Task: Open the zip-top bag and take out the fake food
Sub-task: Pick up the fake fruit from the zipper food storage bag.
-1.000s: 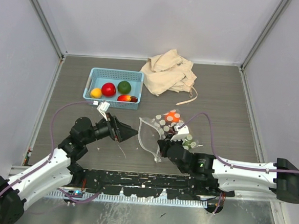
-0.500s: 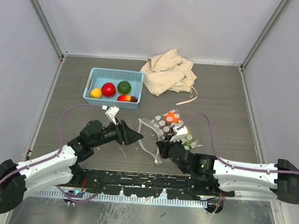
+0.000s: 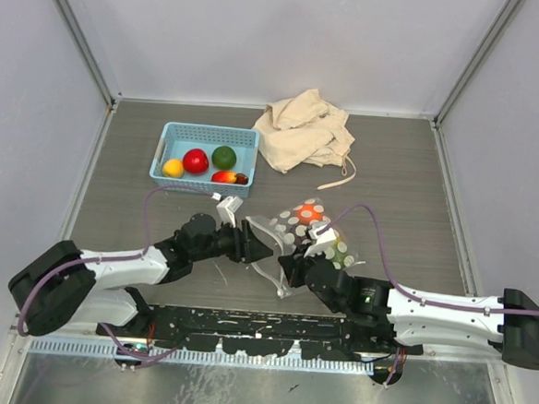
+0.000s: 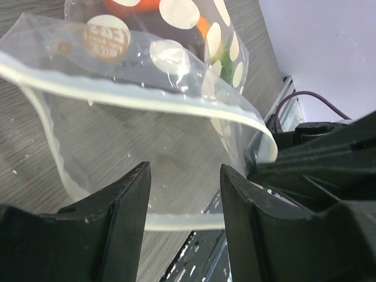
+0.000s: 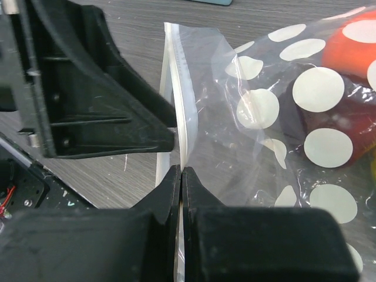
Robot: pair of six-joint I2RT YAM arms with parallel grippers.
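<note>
Item, zip-top bag (image 5: pixel 258 111): right pincer (image 5: pixel 181 170) pinching one lip, left pincer (image 4: pixel 185 170) half-spread, empty; hazard, left closing short, missing opposite lip.

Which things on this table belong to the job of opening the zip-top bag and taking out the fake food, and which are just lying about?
Job in hand: zip-top bag, fake food inside it, left hand open at the bag's mouth, right hand pinching its zip edge.
Lying about: light blue basket, beige cloth drawstring bag.
</note>
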